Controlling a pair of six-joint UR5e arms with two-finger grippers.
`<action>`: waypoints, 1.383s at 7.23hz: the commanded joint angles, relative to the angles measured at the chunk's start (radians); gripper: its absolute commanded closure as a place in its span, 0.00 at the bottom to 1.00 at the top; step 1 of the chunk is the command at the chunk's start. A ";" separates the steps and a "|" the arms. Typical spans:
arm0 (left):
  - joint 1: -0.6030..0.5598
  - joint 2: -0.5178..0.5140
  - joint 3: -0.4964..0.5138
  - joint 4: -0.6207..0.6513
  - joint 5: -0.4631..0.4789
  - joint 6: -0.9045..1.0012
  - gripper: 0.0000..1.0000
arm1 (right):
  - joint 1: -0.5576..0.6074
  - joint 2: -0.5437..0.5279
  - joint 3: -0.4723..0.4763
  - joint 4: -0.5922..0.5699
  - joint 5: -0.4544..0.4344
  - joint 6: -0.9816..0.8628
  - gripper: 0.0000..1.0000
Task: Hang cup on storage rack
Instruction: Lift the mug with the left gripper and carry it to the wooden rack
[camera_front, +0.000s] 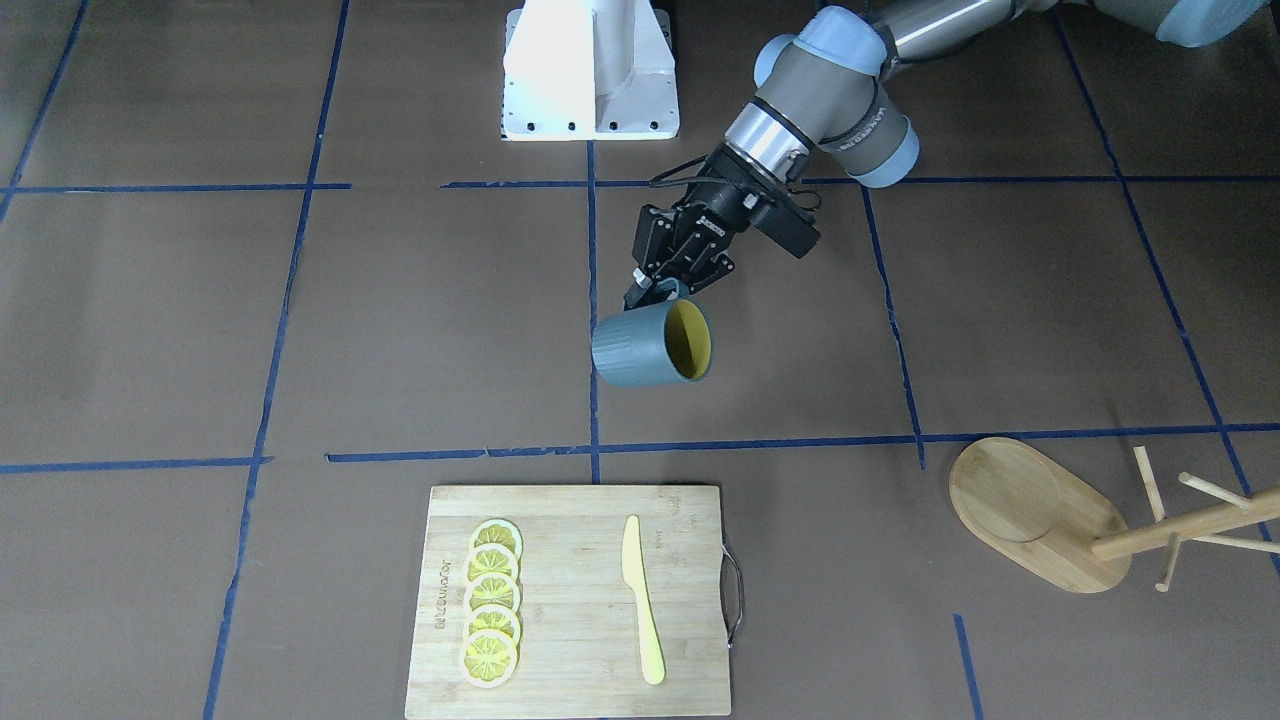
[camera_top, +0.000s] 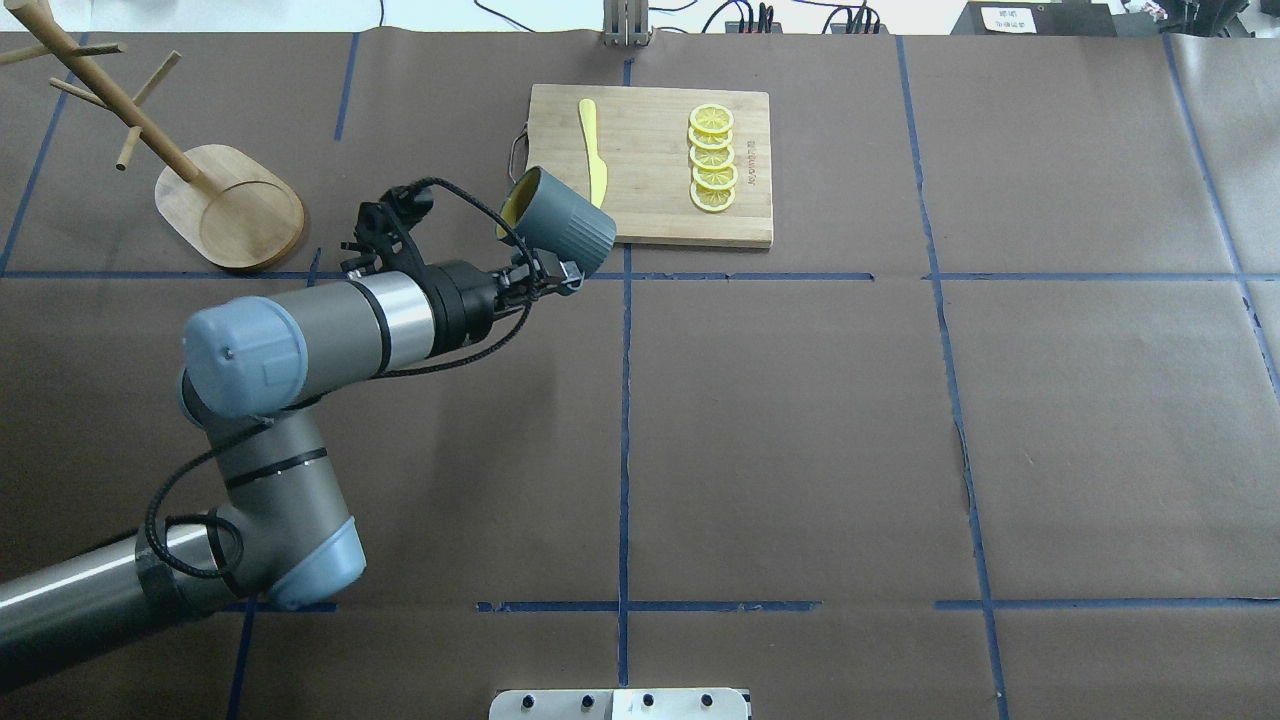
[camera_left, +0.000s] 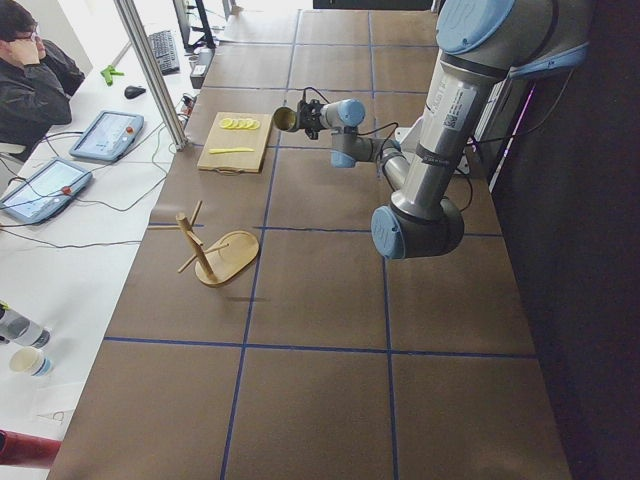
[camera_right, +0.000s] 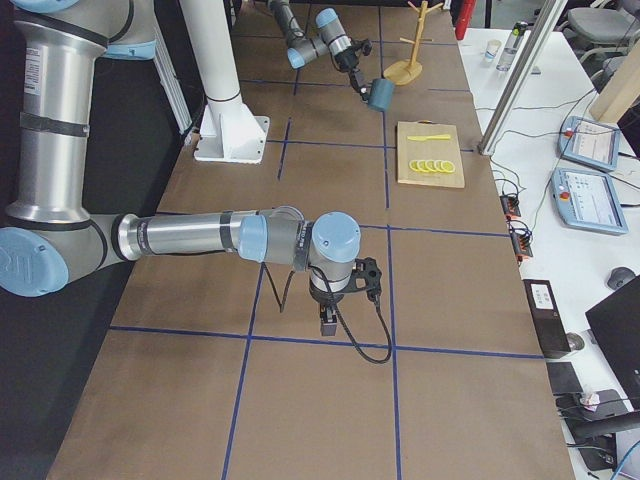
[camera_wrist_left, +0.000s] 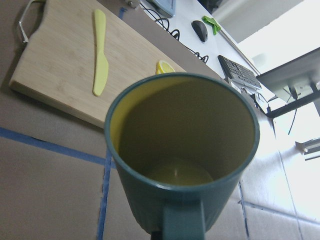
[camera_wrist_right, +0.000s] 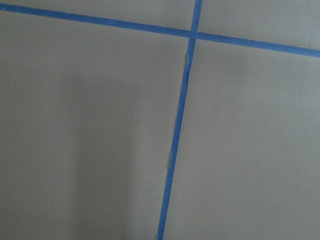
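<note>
My left gripper (camera_front: 655, 290) is shut on the loop handle of the dark teal cup (camera_front: 640, 345) and holds it tilted on its side above the table. The cup's yellow mouth faces the robot's left. It also shows in the overhead view (camera_top: 565, 225), where the gripper (camera_top: 545, 272) is just behind it, and fills the left wrist view (camera_wrist_left: 185, 150). The bamboo storage rack (camera_front: 1010, 505) stands far off on the left side (camera_top: 215, 200), its pegs bare. My right gripper (camera_right: 322, 318) shows only in the exterior right view, low over the table; I cannot tell whether it is open.
A bamboo cutting board (camera_front: 580, 560) lies beyond the cup with a yellow knife (camera_front: 640, 600) and several lemon slices (camera_front: 492, 620) on it. Blue tape lines cross the brown table. The white robot base (camera_front: 590, 70) stands at the near edge.
</note>
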 joint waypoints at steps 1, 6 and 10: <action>-0.220 0.001 0.000 -0.001 -0.267 -0.337 1.00 | 0.000 -0.001 0.001 0.009 0.000 0.002 0.00; -0.413 0.007 0.103 -0.340 -0.331 -0.979 1.00 | 0.000 0.000 -0.002 0.010 -0.001 -0.001 0.00; -0.508 0.035 0.396 -0.877 -0.414 -1.061 1.00 | 0.000 0.000 -0.004 0.010 -0.003 -0.003 0.00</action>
